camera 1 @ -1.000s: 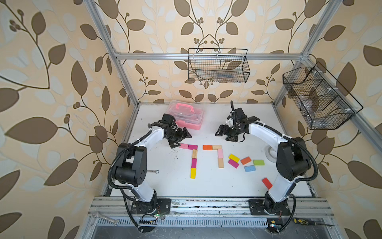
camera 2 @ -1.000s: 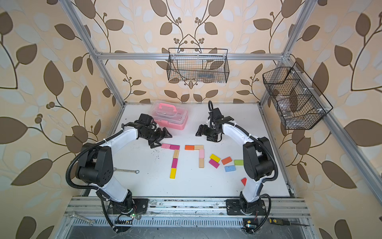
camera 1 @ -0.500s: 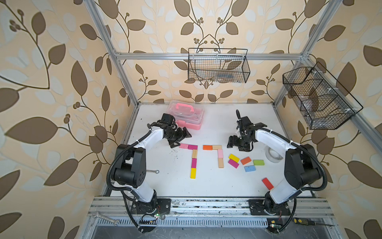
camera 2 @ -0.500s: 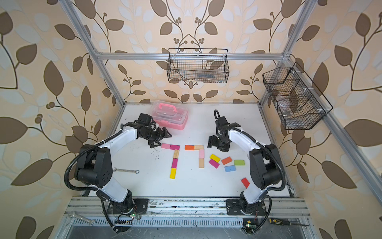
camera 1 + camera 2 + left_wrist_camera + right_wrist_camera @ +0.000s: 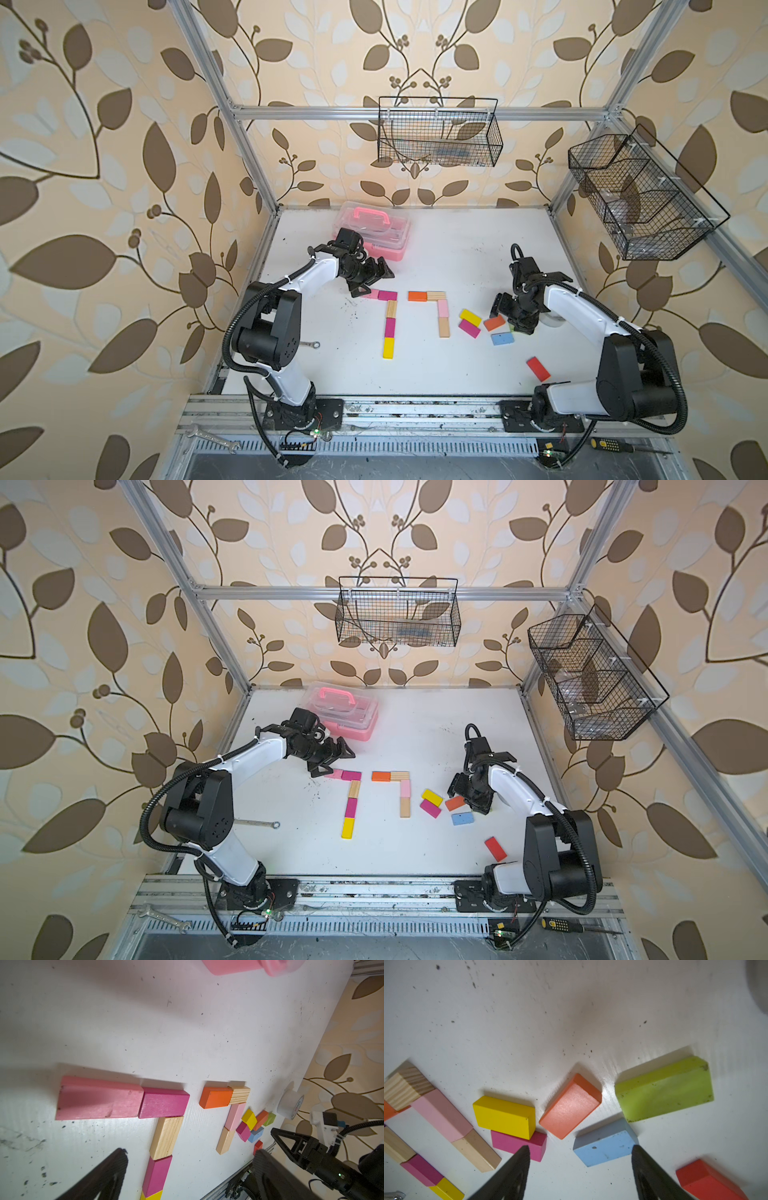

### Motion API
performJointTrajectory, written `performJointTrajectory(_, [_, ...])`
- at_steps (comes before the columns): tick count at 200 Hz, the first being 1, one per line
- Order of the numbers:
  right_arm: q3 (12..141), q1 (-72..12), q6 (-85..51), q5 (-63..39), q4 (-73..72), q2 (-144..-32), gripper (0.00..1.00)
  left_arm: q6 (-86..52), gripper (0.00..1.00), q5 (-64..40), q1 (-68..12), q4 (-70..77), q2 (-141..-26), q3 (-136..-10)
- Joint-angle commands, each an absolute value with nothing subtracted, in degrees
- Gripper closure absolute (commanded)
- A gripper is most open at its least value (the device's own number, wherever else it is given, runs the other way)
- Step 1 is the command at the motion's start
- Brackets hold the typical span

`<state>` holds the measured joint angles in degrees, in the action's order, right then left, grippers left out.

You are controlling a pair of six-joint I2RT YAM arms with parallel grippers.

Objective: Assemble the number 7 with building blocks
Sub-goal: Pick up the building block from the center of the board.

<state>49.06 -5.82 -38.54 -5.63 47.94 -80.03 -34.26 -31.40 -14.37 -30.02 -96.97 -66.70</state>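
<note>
The number 7 (image 5: 351,807) is being shown flat on the white table (image 5: 457,249), left of the middle in both top views. A pink block (image 5: 372,294) and a magenta block (image 5: 387,295) are forming its bar. A plain wood block (image 5: 391,308), a second magenta block (image 5: 390,327) and a yellow block (image 5: 388,348) are forming the stem under the bar's right end. Near it on the right, a four-block figure (image 5: 443,308) of orange, wood, pink and wood is being shown.

The left gripper (image 5: 372,280) is being held just beside the pink block's outer end, its fingers (image 5: 104,1176) spread wide apart with nothing between them.

The right gripper (image 5: 513,318) is being held low over the loose building blocks (image 5: 566,1105), its fingers (image 5: 517,1163) apart. In the right wrist view a blue block (image 5: 605,1147) is being framed between their tips. Around it are lying a loose orange block (image 5: 571,1107), a green block (image 5: 664,1088), a loose yellow block (image 5: 504,1115) touching a loose magenta block (image 5: 517,1145), and a red block (image 5: 708,1180). Whether the tips are touching any block cannot be told.

A pink clear-lidded case (image 5: 374,228) is being shown behind the left gripper.
</note>
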Motion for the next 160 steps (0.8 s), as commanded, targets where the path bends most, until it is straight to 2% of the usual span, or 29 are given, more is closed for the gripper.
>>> performJointTrajectory(1, [49.0, -5.6, -41.9, -6.8, 46.2, -80.4, 0.23, -34.6, 0.02, -32.0, -14.8, -29.7, -95.9, -67.9])
performJointTrajectory(160, [46.0, -7.8, -44.8, -7.6, 39.1, -87.3, 0.37, -33.1, 0.02, -31.4, -14.7, -32.1, -96.2, -69.3])
